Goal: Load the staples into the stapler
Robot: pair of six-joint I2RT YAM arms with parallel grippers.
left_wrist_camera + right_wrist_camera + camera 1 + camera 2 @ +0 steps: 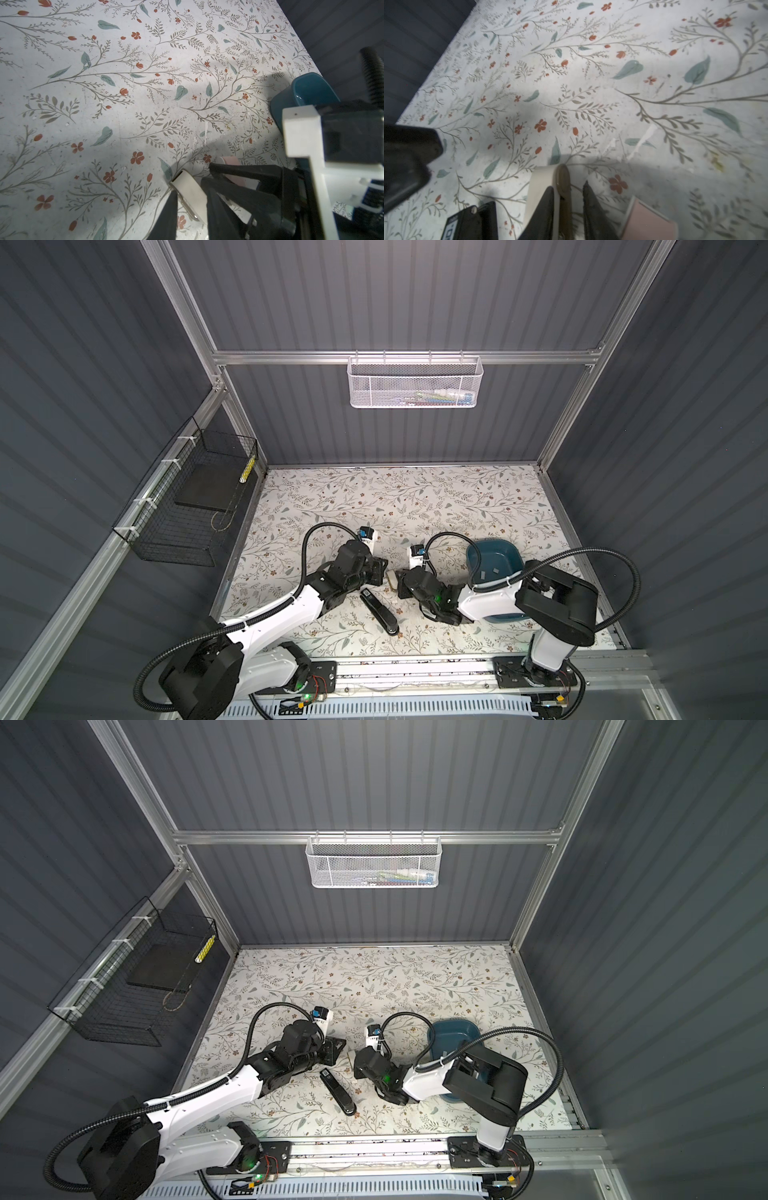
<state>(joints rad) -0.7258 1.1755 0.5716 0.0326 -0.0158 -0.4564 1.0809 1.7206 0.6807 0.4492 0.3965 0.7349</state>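
Observation:
A small cream stapler [391,578] sits mid-table between my two grippers in both top views. My left gripper [191,192] is part open over its cream top part [193,195], a metal rail showing along the edge. My right gripper [568,186] is open around the other end. One finger [546,207] lies against the cream side [539,182], with table showing between the brown edge [563,185] and the other finger. The staples [496,571] are small grey strips in the blue tub [509,549]. A pink flat piece [652,222] lies beside the right gripper.
A black stapler [379,611] lies shut on the floral table [415,497], just in front of the grippers. The right arm [490,601] covers the tub's near side. A white mesh basket [415,383] hangs on the back wall, a black wire basket [187,506] on the left wall.

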